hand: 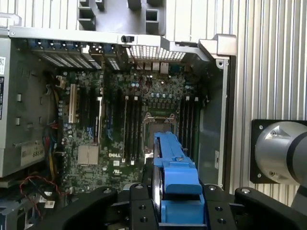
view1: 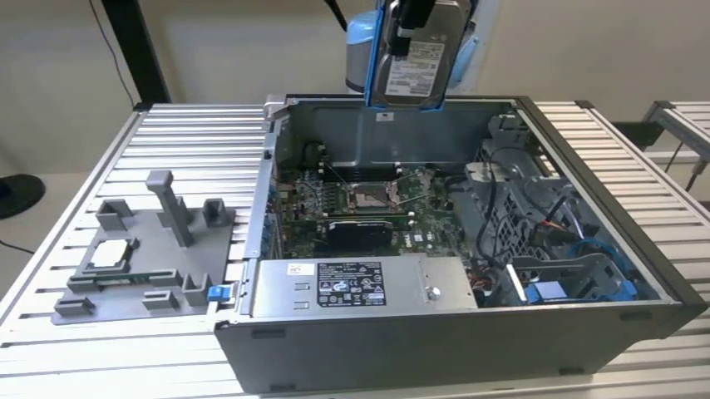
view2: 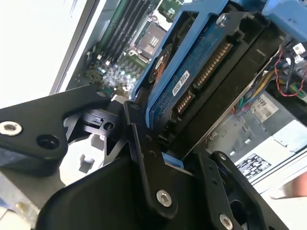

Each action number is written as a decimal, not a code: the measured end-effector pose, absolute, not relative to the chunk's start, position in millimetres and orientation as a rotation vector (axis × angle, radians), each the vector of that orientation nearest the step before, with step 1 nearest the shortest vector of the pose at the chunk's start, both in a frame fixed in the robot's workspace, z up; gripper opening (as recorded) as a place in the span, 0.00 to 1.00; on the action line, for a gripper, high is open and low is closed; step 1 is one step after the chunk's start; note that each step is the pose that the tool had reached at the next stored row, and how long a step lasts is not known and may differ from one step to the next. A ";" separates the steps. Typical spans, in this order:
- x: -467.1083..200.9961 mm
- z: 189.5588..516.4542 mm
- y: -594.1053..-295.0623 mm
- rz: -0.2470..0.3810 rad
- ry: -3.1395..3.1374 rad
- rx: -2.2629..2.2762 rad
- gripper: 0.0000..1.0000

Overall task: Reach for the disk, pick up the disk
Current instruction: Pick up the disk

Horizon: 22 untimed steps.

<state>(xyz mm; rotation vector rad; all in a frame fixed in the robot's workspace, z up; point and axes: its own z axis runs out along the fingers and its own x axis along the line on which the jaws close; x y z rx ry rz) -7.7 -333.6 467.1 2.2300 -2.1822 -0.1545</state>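
The disk hangs on edge above the back wall of the open computer case, label facing the exterior camera, blue rails on both sides. My gripper is shut on it from above. In the second wrist view the black fingers clamp the disk, whose circuit-board side and connector show. In the first wrist view the blue rail of the disk sits between the fingers, high over the motherboard.
Inside the case are the motherboard, a grey power supply box with a sticker and a blue drive bay. On the exterior view's left a grey fixture holds a small square chip on the slatted table.
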 end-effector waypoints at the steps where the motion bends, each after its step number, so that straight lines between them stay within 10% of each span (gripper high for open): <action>1: -4.9 467.1 -333.6 -0.156 -2.182 2.230 0.00; 22: 48.0 467.1 -333.6 -0.177 -2.177 2.228 0.00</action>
